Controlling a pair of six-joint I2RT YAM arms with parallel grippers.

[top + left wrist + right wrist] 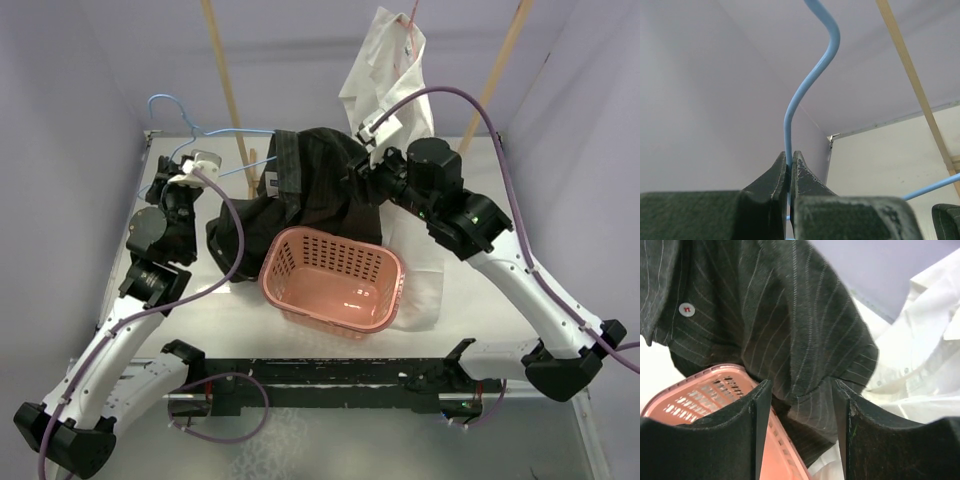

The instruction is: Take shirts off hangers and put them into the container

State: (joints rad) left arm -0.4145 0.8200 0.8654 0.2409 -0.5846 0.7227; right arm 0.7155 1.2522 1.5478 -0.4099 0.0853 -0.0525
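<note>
My left gripper (789,159) is shut on the thin wire of the light blue hanger (809,82), just below its hook; from above, the left gripper (196,160) sits at the back left under the hook of the light blue hanger (172,103). The black pinstriped shirt (305,185) still hangs on the light blue hanger behind the salmon-pink basket (330,322). My right gripper (802,390) stands open, with a fold of the black shirt (790,315) loose between its fingers above the basket's rim (705,395). The white shirt (385,70) hangs from a pink hanger (411,22) at the back right.
Two wooden rack poles (228,90) (505,65) rise at the back. The white shirt's lower part (422,285) spreads over the table right of the basket. The purple walls stand close behind and on both sides.
</note>
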